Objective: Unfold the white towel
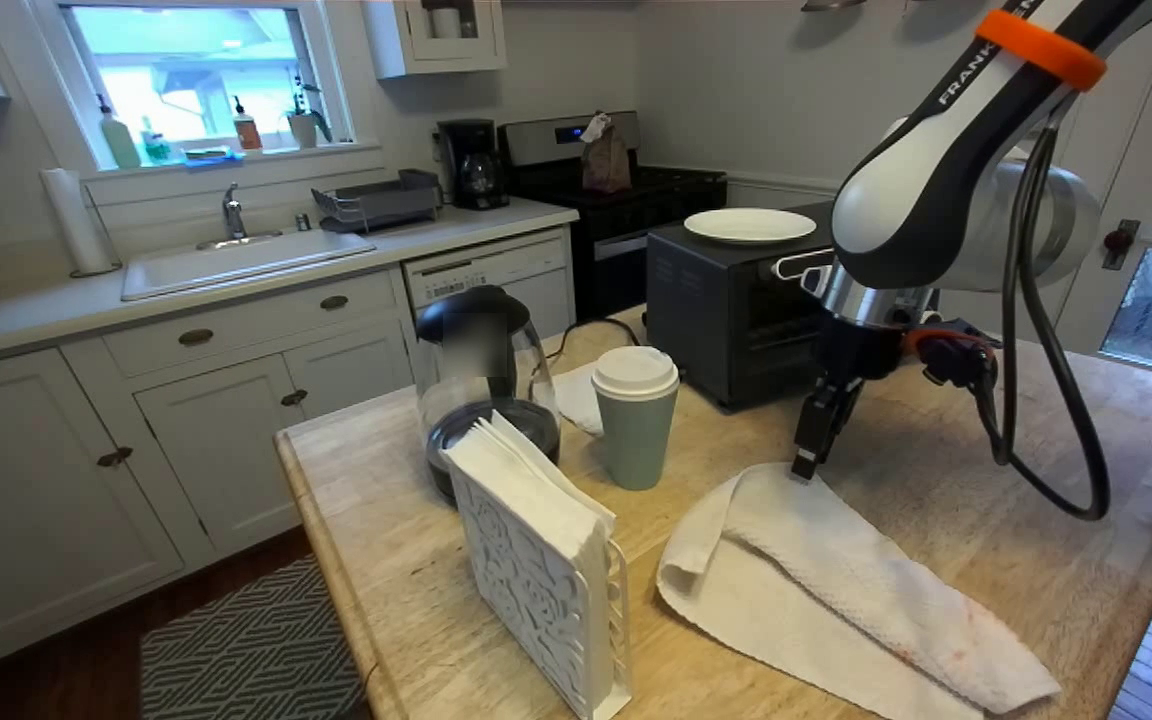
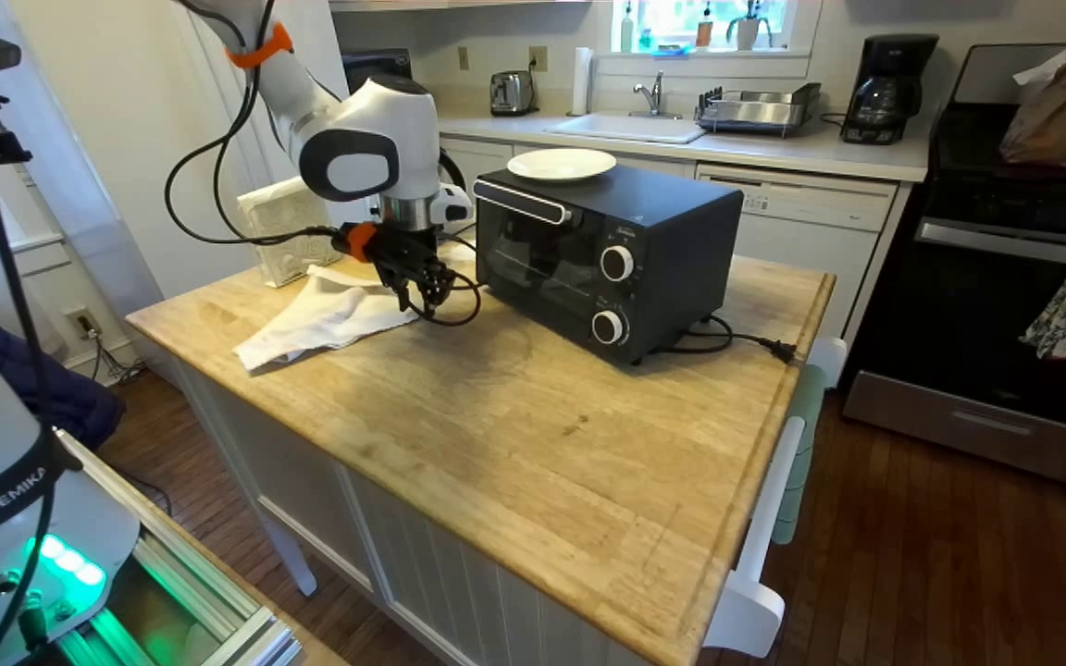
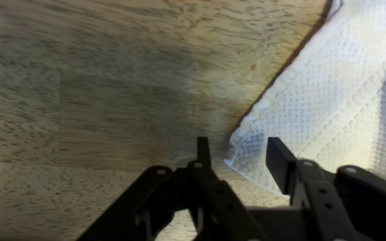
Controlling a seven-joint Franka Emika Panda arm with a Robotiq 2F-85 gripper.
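Towel (image 3: 313, 97) on wooden tabletop (image 3: 119, 117), folded over, corner visible between parted jaws

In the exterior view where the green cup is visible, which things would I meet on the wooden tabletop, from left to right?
Glass kettle, green cup, white towel. I leave out the napkin holder, which partly covers the kettle, and the toaster oven, which shares part of the towel's span.
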